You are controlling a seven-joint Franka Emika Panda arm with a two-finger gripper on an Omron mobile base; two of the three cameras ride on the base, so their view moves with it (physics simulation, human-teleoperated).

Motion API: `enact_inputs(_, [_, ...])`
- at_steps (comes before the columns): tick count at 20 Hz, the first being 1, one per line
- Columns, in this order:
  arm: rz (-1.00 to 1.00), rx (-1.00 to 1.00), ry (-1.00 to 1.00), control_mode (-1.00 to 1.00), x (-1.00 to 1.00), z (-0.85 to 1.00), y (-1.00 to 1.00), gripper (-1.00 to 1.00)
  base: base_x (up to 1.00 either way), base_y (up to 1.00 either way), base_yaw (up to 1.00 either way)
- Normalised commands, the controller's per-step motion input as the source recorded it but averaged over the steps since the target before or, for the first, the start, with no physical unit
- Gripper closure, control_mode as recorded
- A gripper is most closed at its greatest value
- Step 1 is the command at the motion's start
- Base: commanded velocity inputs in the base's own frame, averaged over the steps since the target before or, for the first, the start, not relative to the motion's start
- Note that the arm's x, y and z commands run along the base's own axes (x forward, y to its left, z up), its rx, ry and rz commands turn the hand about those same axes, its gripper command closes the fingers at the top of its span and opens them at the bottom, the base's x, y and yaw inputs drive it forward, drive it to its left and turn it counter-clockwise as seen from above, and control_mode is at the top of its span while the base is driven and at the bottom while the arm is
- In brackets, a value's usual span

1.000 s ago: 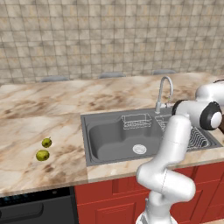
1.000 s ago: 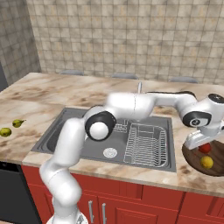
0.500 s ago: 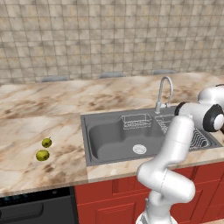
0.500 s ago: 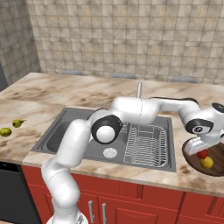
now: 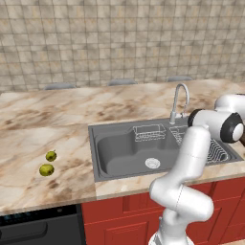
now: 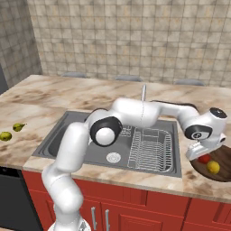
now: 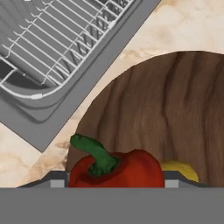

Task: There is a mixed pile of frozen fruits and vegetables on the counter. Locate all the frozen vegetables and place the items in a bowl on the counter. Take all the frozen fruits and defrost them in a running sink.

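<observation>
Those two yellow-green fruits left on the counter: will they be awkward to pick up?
Probably somewhat. The larger round yellow-green fruit and the smaller one look smooth and rounded, so they may roll if nudged. They look rigid and small, likely light. Their short stems offer little to grip.

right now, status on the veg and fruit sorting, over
jaws low over the bowl, grip unclear. red pepper and yellow vegetable in bowl. two green fruits on counter, not yet in sink.

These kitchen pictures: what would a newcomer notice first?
The white arm stretches over the sink, its gripper hanging above the dark bowl on the counter's right end. A red pepper and a yellow item lie in the bowl; two green fruits sit far left.
</observation>
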Motion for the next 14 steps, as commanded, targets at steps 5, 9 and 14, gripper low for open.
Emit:
enact_inputs(5, [0.00,0.00,0.00,-1.00,0.09,-0.04,0.00,-1.00,0.00,0.00,0.00])
enact_inputs(9, [-0.01,-0.01,0.00,-1.00,0.18,-0.01,0.00,-1.00,0.00,0.00,0.00])
enact_inputs(14, [-0.03,-0.01,0.01,-1.00,0.12,0.09,0.00,-1.00,0.00,0.00,0.00])
